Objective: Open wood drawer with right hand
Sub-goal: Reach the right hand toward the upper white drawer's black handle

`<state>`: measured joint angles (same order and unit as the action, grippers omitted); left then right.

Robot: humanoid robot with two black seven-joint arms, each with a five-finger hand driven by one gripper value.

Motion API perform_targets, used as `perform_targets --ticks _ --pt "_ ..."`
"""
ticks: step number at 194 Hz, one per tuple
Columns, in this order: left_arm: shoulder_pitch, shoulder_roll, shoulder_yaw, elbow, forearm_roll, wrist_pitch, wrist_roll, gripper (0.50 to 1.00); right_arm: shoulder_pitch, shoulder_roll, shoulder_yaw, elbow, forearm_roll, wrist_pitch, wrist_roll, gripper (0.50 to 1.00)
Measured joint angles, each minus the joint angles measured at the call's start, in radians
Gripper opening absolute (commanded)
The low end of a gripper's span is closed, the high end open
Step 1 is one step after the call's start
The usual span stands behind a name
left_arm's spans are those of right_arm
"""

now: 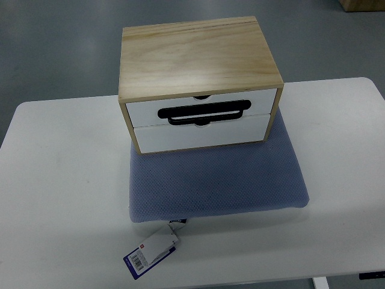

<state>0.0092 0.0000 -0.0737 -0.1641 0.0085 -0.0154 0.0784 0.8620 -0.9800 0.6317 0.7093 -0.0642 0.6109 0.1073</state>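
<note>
Grey floor surrounds a white table (60, 180) that fills most of our downward view. At the table's centre, toward the far edge, we see the wood drawer box (198, 60), a pale wooden case with two white drawer fronts facing us, stacked one above the other. Both drawers look fully shut. A black handle (204, 112) lies flat across the upper drawer front (204, 108), just above the seam with the lower drawer front (201, 135); each front also has a small notch at its top edge. The box stands on the far part of a blue-grey cushion mat (216, 183), which we judge is there to keep the box from sliding when a drawer is pulled. A printed tag (151, 253) hangs from the mat's near edge onto the table. Neither robot hand is in view, so we cannot tell how its fingers stand. The pull has not yet begun. A tan box corner (361, 5) shows at the top right on the floor.
</note>
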Motion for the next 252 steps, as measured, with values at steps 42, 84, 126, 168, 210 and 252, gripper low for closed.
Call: perform_targets --ticks 42,84,126,168,210,252 --pt "0.000 0.000 0.000 0.000 0.000 0.000 0.000 1.000 0.000 -0.117 0.008 0.341 -0.071 0.000 0.006 0.932" --pt "0.000 0.000 0.000 0.000 0.000 0.000 0.000 1.000 0.000 -0.142 0.077 0.525 -0.210 0.000 0.020 0.932" --pt "0.000 0.000 0.000 0.000 0.000 0.000 0.000 1.000 0.000 -0.131 0.141 0.638 -0.381 0.000 0.020 0.934" --pt "0.000 0.000 0.000 0.000 0.001 0.000 0.000 1.000 0.000 -0.120 0.154 0.813 -0.515 0.000 0.016 0.934" --pt "0.000 0.000 0.000 0.000 0.001 0.000 0.000 1.000 0.002 -0.055 0.155 0.925 -0.593 0.000 -0.001 0.932" --pt "0.000 0.000 0.000 0.000 0.001 0.000 0.000 1.000 0.024 0.125 0.152 0.939 -0.775 0.000 -0.026 0.932"
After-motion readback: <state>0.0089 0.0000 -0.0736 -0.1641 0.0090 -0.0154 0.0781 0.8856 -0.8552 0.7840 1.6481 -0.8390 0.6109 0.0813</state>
